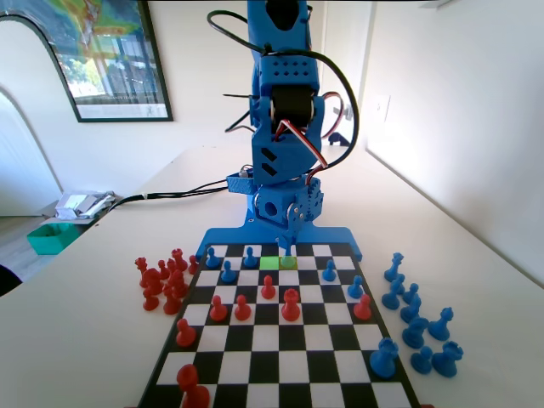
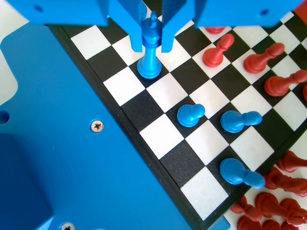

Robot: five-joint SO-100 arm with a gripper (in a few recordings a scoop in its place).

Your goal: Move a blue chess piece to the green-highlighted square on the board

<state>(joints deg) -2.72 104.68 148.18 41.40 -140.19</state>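
A: Nearest the fixed camera, what's there?
B: The board (image 1: 280,357), with 2 red pieces at its near left corner (image 1: 192,387) and a loose group of blue pieces off its right edge on the table (image 1: 421,319).

A: Further up?
B: Red pieces stand mid-board (image 1: 291,304), and a red cluster sits off the left edge (image 1: 161,279). Beyond them, blue pawns (image 1: 228,272) stand in the far rows.

A: And the green square?
B: The green square (image 1: 269,263) is in the 2nd row from the far end, just left of a duller yellow-green square (image 1: 288,263). It looks bare.

A: Where's the gripper?
B: The gripper (image 1: 287,246) hangs low over the yellow-green square at the far end, right of the green one in the fixed view.

A: Holding anything?
B: In the wrist view the gripper (image 2: 152,36) has its 2 jaws on either side of the blue piece (image 2: 150,50), right against its upper half. It seems to pinch it, though the contact is hard to confirm. The piece is upright, and its base appears to rest on the board (image 2: 163,91).

A: Anything nearby there?
B: 3 blue pawns (image 2: 191,115) stand further along, with red pieces (image 2: 218,48) beyond.
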